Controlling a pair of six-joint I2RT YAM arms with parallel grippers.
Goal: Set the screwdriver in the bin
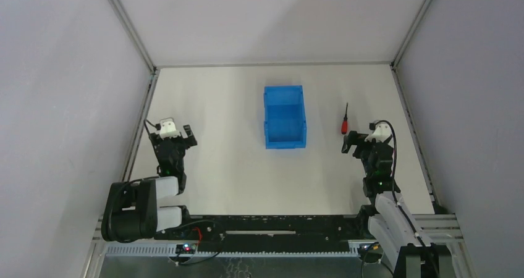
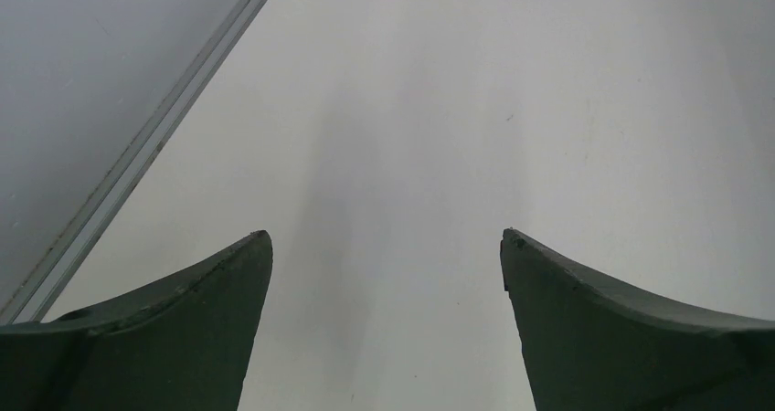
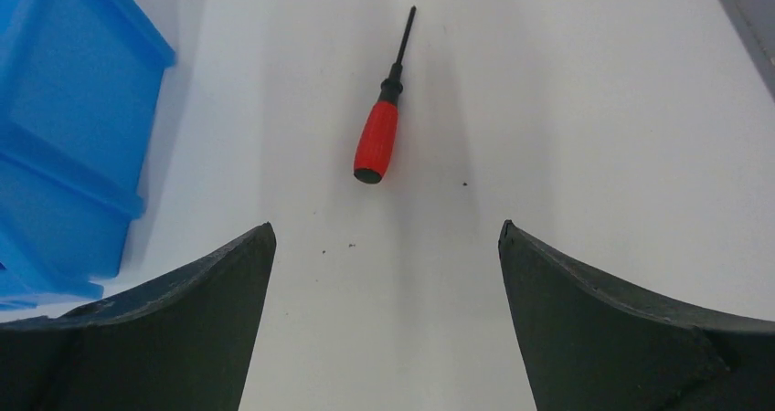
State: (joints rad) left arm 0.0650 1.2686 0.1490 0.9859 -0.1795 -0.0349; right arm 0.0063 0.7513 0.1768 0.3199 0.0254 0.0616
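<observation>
Screwdriver (image 3: 377, 139) before spread right end effector (image 3: 386, 226); table (image 2: 457, 110) before spread left end effector (image 2: 387, 232).

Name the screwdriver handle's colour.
Red; the screwdriver shows best in the right wrist view.

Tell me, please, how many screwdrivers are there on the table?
1. The screwdriver lies on the table, to the right of the bin, just beyond the open right claw, handle toward it. The bin looks empty, so none seems hidden.
</observation>
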